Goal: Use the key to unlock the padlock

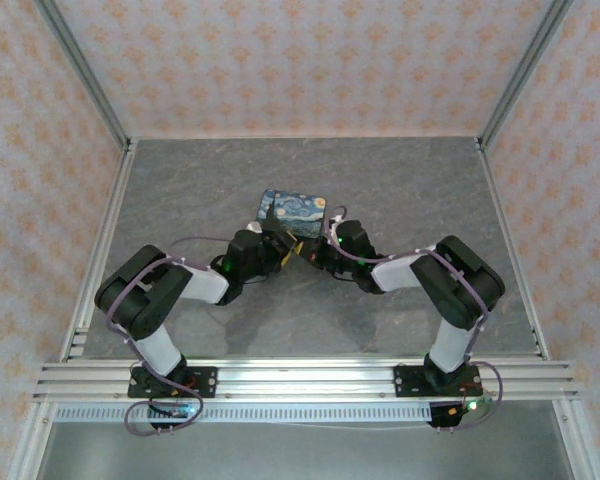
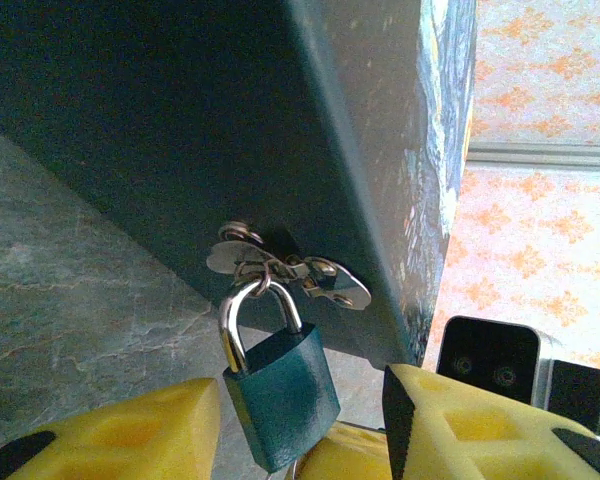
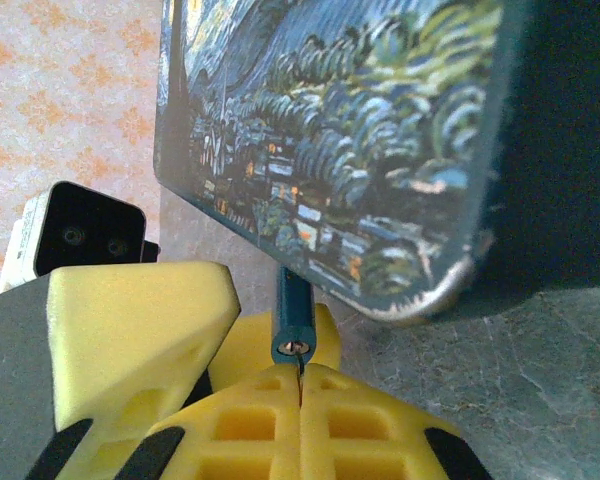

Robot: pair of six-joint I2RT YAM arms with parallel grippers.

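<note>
Top external view: a painted blue box (image 1: pixel 292 207) lies near the centre of the grey table (image 1: pixel 400 180), enclosed by patterned walls (image 1: pixel 280 60). Both arms converge on the box edge at its 6 o'clock side, and their wrists crowd that spot.

The left arm (image 1: pixel 170 285) is folded at the elbow and reaches toward 2 o'clock. The right arm (image 1: pixel 450 280) is folded likewise and reaches toward 10 o'clock. The left gripper (image 1: pixel 278 250) and the right gripper (image 1: pixel 318 250) stand just beside each other below the box.

Left wrist view: the padlock (image 2: pixel 280 395) hangs by its silvery shackle from a metal hasp (image 2: pixel 310 275) on the dark side of the box. The box is flat on the table.

The yellow fingers (image 2: pixel 130 430) of the left gripper are spread, one at 9 o'clock and one at 3 o'clock of the padlock body. A gap shows on the 3 o'clock side; contact on the other side cannot be told.

Right wrist view: the right gripper's fingers (image 3: pixel 250 420) are pressed together. At their seam they pinch the key (image 3: pixel 299 358), seen edge-on. Its tip enters the underside of the padlock at 12 o'clock of the seam.
</note>
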